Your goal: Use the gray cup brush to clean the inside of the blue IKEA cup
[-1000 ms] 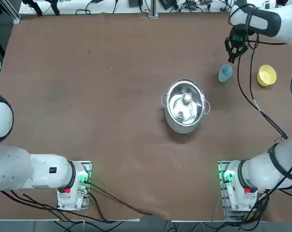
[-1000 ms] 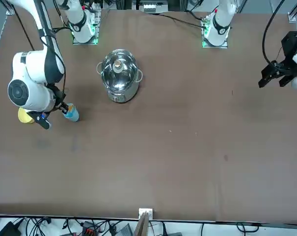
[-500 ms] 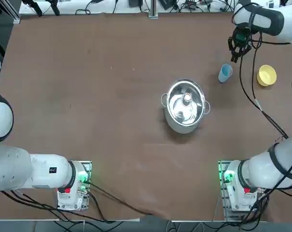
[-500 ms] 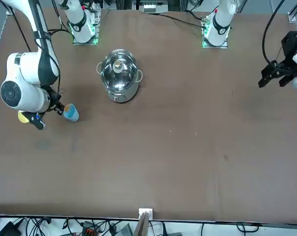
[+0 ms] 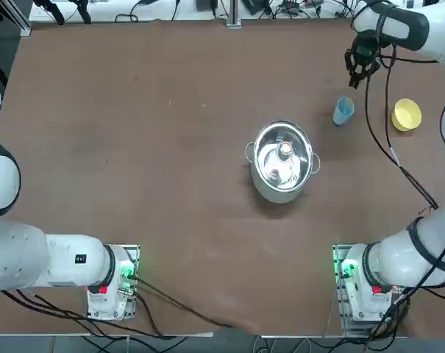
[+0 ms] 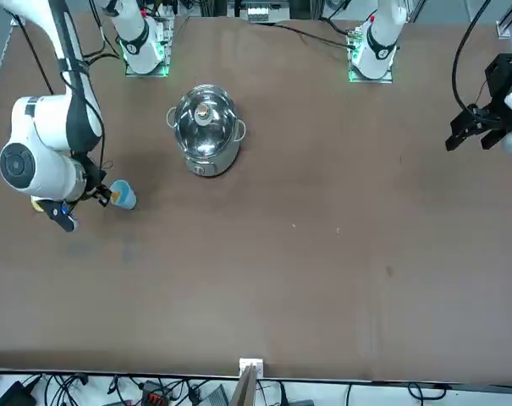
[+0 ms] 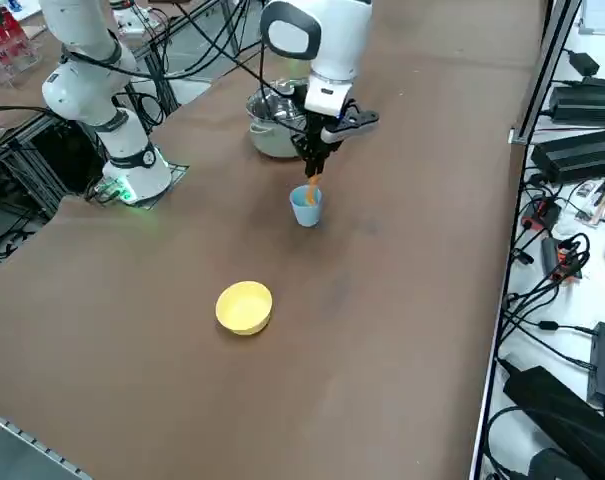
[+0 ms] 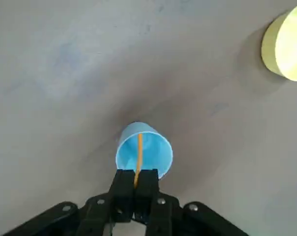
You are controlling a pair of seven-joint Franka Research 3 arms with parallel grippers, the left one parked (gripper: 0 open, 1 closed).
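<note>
Brush [image 8: 139, 153] pinched in right hand [image 8: 134, 183], reaching into blue cup [image 8: 144, 150]

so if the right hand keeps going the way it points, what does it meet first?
Likely the blue cup. The right hand, shut on the brush, points down at its open mouth; how far above it sits is unclear.

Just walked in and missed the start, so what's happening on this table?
The right gripper is shut on the gray cup brush, holding it above the blue IKEA cup, with the orange stem reaching down into the cup's mouth. The cup stands upright on the table, between a steel pot and a small yellow bowl.
</note>
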